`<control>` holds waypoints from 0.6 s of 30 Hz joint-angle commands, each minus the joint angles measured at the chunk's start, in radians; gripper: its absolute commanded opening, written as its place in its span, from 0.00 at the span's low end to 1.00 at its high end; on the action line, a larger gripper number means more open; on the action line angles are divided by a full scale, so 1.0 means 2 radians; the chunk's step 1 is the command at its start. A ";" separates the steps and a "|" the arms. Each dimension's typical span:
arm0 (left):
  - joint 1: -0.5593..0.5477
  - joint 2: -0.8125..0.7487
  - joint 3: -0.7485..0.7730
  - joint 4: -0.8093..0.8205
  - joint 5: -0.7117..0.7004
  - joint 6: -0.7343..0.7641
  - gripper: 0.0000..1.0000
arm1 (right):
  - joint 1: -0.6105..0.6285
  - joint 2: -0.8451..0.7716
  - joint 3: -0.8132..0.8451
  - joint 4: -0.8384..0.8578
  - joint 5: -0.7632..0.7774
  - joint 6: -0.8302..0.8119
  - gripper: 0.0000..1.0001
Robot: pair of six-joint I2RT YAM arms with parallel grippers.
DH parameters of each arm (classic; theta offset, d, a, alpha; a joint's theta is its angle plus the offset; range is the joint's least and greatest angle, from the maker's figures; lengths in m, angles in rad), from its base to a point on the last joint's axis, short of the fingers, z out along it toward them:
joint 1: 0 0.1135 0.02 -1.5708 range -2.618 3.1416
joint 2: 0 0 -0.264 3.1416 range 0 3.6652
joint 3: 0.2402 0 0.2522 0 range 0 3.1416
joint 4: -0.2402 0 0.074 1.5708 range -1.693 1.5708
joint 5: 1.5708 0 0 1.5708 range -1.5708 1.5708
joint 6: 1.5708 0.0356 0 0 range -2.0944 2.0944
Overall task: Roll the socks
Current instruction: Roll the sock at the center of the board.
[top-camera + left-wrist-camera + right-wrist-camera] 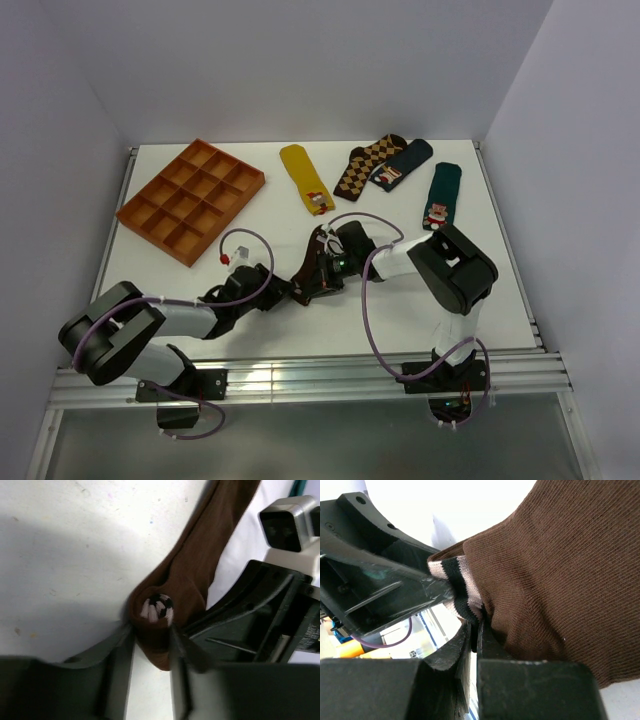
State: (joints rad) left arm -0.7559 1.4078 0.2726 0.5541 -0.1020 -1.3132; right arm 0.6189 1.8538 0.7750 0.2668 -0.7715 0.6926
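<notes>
Brown sock (200, 565) mostly hidden overhead; left fingers (116, 667) clasp its roll, right fingers (452, 652) apparently pinch cuff (457, 580).

Overall light: we find the top view bright and even, lit from above; the white table (320, 332) shows no harsh glare.
Shadows, top view: soft and short, tucked close under the arms and the orange tray (152, 236).
Left wrist light: we note a broad grey shadow over the left of the table; the upper right washes out white.
Left wrist focus: brown sock (200, 565) fairly sharp; left gripper's fingers (117, 680) dark and blurred.
Right wrist focus: sock knit crisp; right gripper's fingers (450, 655) soft; background overexposed.
Glare: a pale sheen on the left gripper's finger in the right wrist view.
Edges: we see slight bowing in the front rail (300, 385).
</notes>
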 commanded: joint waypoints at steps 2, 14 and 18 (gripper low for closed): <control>-0.002 0.015 0.008 -0.043 -0.012 -0.003 0.31 | -0.003 0.012 0.011 -0.020 0.032 -0.019 0.03; -0.002 0.017 0.087 -0.214 -0.026 0.021 0.00 | 0.004 -0.103 -0.037 -0.001 0.120 -0.076 0.34; -0.002 0.023 0.149 -0.305 -0.021 0.041 0.00 | 0.034 -0.175 -0.058 0.001 0.193 -0.129 0.40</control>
State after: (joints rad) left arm -0.7563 1.4342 0.4885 0.1818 -0.1139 -1.2926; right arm 0.6422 1.6142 0.6811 0.2451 -0.5373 0.5495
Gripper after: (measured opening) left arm 0.101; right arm 0.391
